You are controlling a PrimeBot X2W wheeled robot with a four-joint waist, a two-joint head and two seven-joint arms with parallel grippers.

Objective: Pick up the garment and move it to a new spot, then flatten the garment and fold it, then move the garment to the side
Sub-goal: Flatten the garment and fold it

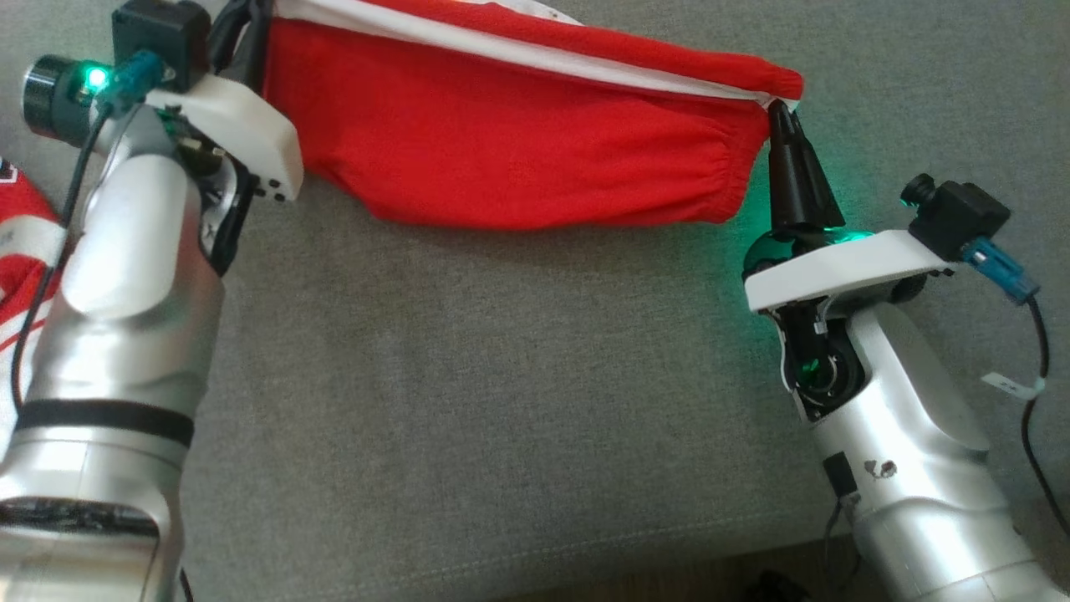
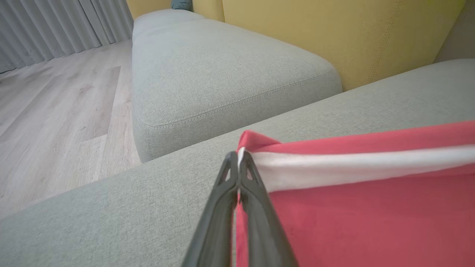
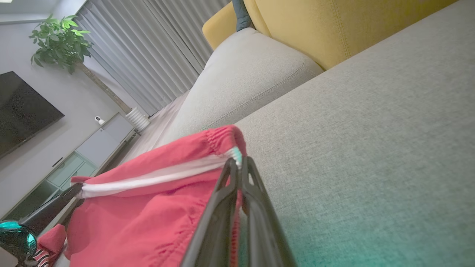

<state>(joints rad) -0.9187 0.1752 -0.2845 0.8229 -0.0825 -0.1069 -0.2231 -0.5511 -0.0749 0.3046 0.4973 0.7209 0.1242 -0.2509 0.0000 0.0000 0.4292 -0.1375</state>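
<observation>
The left gripper (image 2: pixel 237 159) and right gripper (image 1: pixel 779 113) are each pinched tight on an end of the red garment (image 1: pixel 518 142), along its white stripe (image 1: pixel 510 48), holding it stretched out over the grey sofa seat (image 1: pixel 501 376)

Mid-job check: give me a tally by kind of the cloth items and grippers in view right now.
Cloth items: 2 (red garment, white-striped, stretched between the grippers; red-and-white cloth lying at the robot's left)
Grippers: 2 (left gripper and right gripper, each shut on the red garment)
Total: 4
</observation>
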